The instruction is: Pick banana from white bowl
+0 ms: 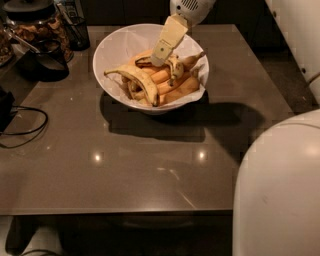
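The claw [159, 59] rests low over the banana [172, 67] inside the white bowl [114, 46]. I cannot tell its grip, and the lift remains.

My gripper [159, 57] sits at the top middle of the view, well ahead of my body. It is a flat tan piece slanting down and to the left from my wrist [191, 7]. The wrist is a rounded pale housing with a slotted grille, cut off by the upper edge. A broad white part of my arm [299, 45] runs along the upper right edge. Close to the camera, my rounded white shell [280, 195] fills the lower right corner — smooth and dimly lit.
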